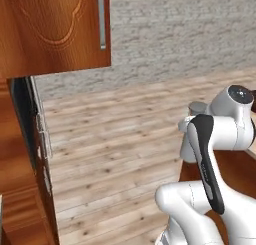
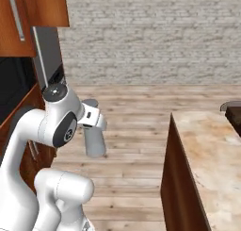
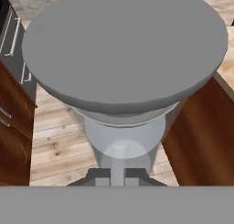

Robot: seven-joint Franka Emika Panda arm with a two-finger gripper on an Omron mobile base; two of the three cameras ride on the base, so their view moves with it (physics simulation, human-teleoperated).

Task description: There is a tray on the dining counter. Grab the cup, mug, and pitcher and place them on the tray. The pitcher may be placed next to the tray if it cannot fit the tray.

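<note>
My gripper (image 2: pixel 92 120) is shut on the handle of the tall grey pitcher (image 2: pixel 94 143), which hangs upright in the air over the wooden floor. In the hand view the pitcher's wide grey body (image 3: pixel 123 45) looms close above the gripper (image 3: pixel 122 175). Its grey top (image 1: pixel 198 108) peeks out behind my arm in the left base view. The dining counter (image 2: pixel 207 154), with a beige marble top over brown wood, lies to the right of the pitcher, a floor gap apart. A dark brown corner of the tray (image 2: pixel 234 116) shows on it at the right edge. The cup and the mug are out of view.
Brown wooden cabinets (image 1: pixel 50 29) and a dark appliance front (image 2: pixel 14 84) stand along the left side. Open plank floor (image 2: pixel 136 126) runs between them and the counter. A grey brick wall (image 2: pixel 155 37) closes the far end.
</note>
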